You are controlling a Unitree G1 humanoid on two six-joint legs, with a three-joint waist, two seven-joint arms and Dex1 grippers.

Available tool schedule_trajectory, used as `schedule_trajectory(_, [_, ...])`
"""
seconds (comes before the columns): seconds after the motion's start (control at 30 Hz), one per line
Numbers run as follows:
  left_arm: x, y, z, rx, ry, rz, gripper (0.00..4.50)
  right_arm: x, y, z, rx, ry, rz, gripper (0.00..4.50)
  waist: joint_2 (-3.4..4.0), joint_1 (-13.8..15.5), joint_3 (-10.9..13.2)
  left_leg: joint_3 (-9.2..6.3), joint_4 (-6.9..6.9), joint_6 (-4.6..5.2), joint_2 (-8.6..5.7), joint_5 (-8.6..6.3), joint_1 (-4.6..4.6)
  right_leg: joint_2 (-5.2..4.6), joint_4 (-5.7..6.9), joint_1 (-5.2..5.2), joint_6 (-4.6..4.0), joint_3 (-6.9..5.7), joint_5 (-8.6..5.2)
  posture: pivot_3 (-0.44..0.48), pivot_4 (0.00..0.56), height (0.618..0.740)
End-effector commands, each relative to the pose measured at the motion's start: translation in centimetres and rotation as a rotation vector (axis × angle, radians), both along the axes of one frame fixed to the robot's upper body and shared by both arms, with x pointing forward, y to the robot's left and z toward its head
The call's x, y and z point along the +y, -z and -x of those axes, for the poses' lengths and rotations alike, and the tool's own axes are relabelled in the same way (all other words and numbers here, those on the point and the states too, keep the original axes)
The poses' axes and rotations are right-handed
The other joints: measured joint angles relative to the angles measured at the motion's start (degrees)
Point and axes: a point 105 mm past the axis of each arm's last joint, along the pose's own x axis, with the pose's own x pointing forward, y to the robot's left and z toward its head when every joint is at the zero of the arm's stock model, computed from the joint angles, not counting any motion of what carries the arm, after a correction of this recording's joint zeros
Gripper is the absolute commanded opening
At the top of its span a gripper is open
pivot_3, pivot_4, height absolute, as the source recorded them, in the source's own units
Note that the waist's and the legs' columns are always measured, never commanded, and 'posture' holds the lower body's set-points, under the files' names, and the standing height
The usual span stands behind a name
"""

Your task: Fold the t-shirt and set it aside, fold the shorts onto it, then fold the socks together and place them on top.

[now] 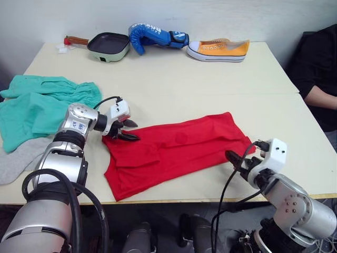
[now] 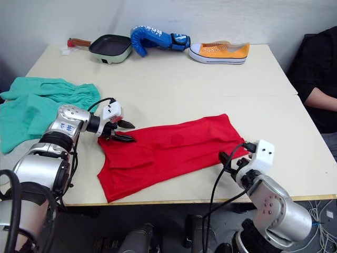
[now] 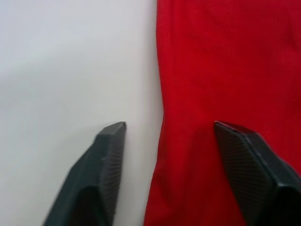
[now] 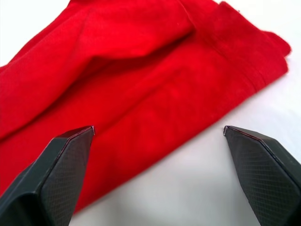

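Two grippers bracket the t-shirt (image 1: 174,153), whose long axis runs across the table (image 1: 210,79) from my left gripper (image 1: 126,130) to my right gripper (image 1: 235,161). Each sits at one end with its fingers spread and nothing held, the left straddling the cloth's edge. The shirt lies near the front edge as a rumpled red band, already folded lengthwise.
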Motion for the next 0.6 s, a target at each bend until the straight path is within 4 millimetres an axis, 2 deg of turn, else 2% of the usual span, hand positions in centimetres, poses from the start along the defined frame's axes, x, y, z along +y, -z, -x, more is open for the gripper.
schedule_trajectory(0.03, [-0.2,-0.6,-0.1,-0.015,0.011,0.007,1.69,0.0,2.0,-0.2,0.067,0.013,-0.021,3.52,-0.13,-0.5,-0.1,0.00,0.00,0.00,0.00,0.00,0.00,0.00,0.00,0.01,0.00,0.00,0.00,0.000,0.150,0.740])
schedule_trajectory(0.2, [0.1,-0.4,0.4,0.017,0.023,0.033,0.04,0.6,1.8,-0.7,0.042,-0.024,-0.028,1.68,-0.21,-1.2,-0.1,-0.01,0.00,0.01,0.02,0.00,0.04,0.00,-0.01,0.06,0.00,0.00,0.00,0.000,0.150,0.740])
schedule_trajectory(0.37, [1.1,0.3,1.4,0.075,0.035,0.044,0.00,0.9,1.2,-1.6,0.012,-0.068,-0.014,0.02,-0.21,-1.8,-0.1,-0.01,-0.05,-0.02,0.06,0.02,0.07,0.04,0.01,0.04,0.00,0.00,0.00,0.000,0.150,0.740])
schedule_trajectory(0.6, [3.3,1.0,2.3,0.107,-0.010,0.063,0.00,1.1,0.4,-3.2,-0.020,-0.142,0.003,0.02,-0.21,-2.5,-0.1,0.00,-0.06,-0.02,0.07,0.02,0.11,0.02,0.02,0.05,0.00,0.04,0.00,0.000,0.150,0.740])
